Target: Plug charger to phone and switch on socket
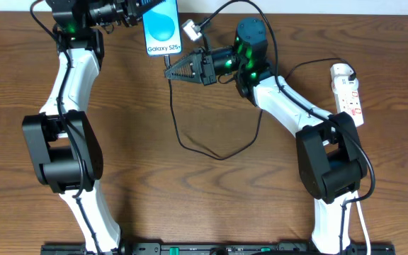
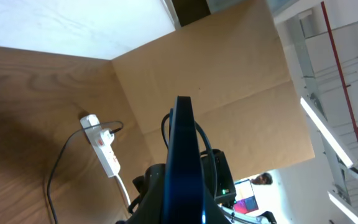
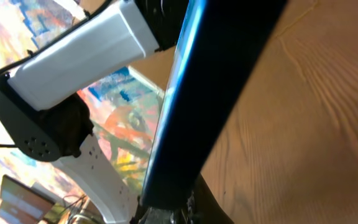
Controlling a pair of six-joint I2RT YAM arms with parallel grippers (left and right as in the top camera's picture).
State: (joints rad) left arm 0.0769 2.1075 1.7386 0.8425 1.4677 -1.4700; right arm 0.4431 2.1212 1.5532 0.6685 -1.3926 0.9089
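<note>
The phone (image 1: 161, 28), blue screen up, hangs over the far middle of the table with my left gripper (image 1: 144, 10) shut on its upper end. The left wrist view shows the phone (image 2: 182, 155) edge-on between the jaws of that gripper (image 2: 182, 210). My right gripper (image 1: 170, 71) points left just below the phone's lower end, shut on the tip of the charger. The charger's thin black cable (image 1: 190, 146) loops across the table. In the right wrist view the phone's dark edge (image 3: 216, 93) meets my right gripper (image 3: 188, 211); the connector itself is hidden. The socket (image 1: 349, 88) lies at the far right.
A small white camera on my right gripper sits just right of the phone with a black lead arcing over my right arm. The socket (image 2: 104, 146) shows in the left wrist view with a plug and its cords. A cardboard wall stands at the right end of the table.
</note>
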